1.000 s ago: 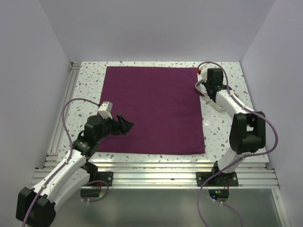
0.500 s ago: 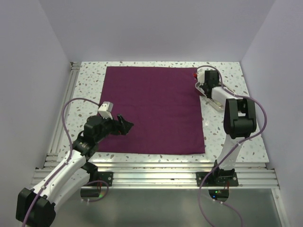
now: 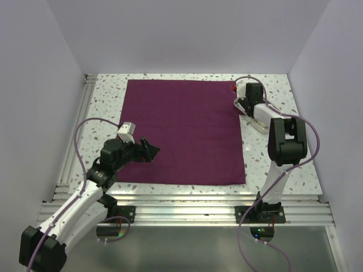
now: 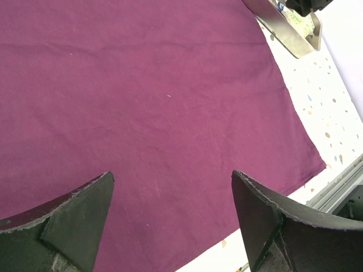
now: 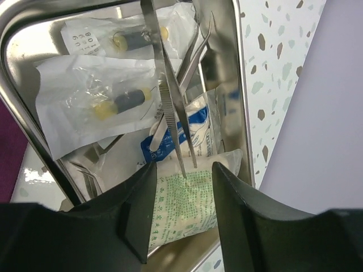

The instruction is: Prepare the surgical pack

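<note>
Across the speckled table [image 3: 108, 93], the surgical pack [image 3: 181, 133] lay spread as a flat purple square, its far right corner just beside a steel tray [image 5: 34, 136]. Over the sheet's near left part, the left gripper [image 4: 173, 192] hovered with jaws wide apart, holding nothing. At the tray, the right gripper [image 5: 182, 187] hung above forceps [image 5: 167, 96] and sealed packets [image 5: 85, 102], its fingers parted, nothing pinched between them.

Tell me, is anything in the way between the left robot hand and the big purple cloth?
No, nothing visible. The open left gripper hangs right above the flat plum-purple woven cloth, near its left edge, with only bare cloth showing below it.
</note>
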You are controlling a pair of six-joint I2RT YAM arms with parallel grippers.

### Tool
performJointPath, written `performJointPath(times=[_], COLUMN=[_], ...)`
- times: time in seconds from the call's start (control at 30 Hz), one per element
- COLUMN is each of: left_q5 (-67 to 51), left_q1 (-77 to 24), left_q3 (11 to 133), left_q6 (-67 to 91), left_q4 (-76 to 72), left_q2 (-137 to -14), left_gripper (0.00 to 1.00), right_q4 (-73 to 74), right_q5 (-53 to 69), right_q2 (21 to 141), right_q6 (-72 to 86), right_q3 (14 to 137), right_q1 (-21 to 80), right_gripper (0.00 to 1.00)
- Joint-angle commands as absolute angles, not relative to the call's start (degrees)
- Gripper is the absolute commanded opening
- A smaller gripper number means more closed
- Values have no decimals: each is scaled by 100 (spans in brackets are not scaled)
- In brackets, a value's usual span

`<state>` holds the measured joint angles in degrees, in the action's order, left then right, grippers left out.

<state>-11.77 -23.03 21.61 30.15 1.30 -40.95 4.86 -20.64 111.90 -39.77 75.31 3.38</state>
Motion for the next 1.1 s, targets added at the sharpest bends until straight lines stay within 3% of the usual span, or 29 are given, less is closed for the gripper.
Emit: performJointPath(times=[0.0,0.5,1.07], left_q5=[-1187,-1292,-1433], left_q1=[-2320,-2320,-2320], left_q3=[2215,2180,2092], left_q6=[2804,2839,2830], left_q4=[-27,167,97], left_q2=[-3955,-3797,-3718], left_gripper=[88,88,88], right_q4=[281,1765,2936], right_q5=[-1943,376,782], right_q2=[10881,10652,11065], right_q6=[-3780,-3217,-3287], right_q3=[7822,8085,8376], right_q1=[308,27,9], right_gripper=[48,37,36])
